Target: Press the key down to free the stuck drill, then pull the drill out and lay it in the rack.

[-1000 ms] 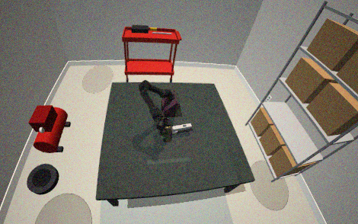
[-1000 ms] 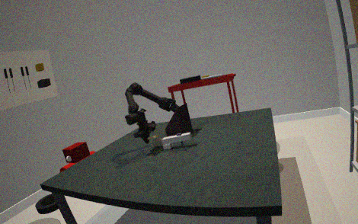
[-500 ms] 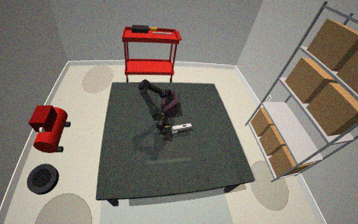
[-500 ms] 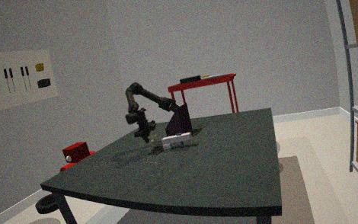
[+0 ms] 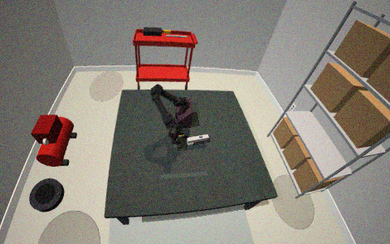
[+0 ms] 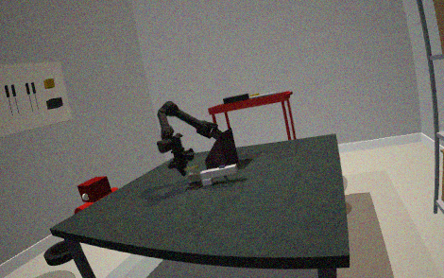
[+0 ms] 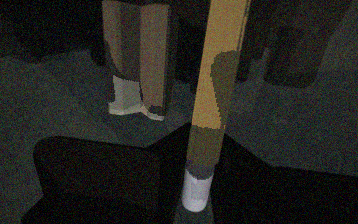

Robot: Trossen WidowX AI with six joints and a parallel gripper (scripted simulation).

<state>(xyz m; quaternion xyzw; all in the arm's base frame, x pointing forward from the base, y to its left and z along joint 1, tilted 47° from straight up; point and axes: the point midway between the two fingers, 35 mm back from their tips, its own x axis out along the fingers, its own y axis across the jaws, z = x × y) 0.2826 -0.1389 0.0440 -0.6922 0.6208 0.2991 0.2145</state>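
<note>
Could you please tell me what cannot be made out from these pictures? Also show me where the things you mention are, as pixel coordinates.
- Whether the yellow bar (image 7: 215,75) is the drill: wrist view, top edge cuts it off.
- End effector's (image 5: 180,140) (image 6: 183,171) fingertips: top and exterior views, too small and dark.
- Tyre-like ring's (image 6: 57,253) far side: exterior view, table leg hides it.

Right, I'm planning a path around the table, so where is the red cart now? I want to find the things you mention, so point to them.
In the top view, the red cart (image 5: 165,41) (image 6: 254,102) stands beyond the table's far edge, behind the arm, against the back wall.

Top and exterior share the tabletop (image 5: 227,178) (image 6: 259,222)
</note>
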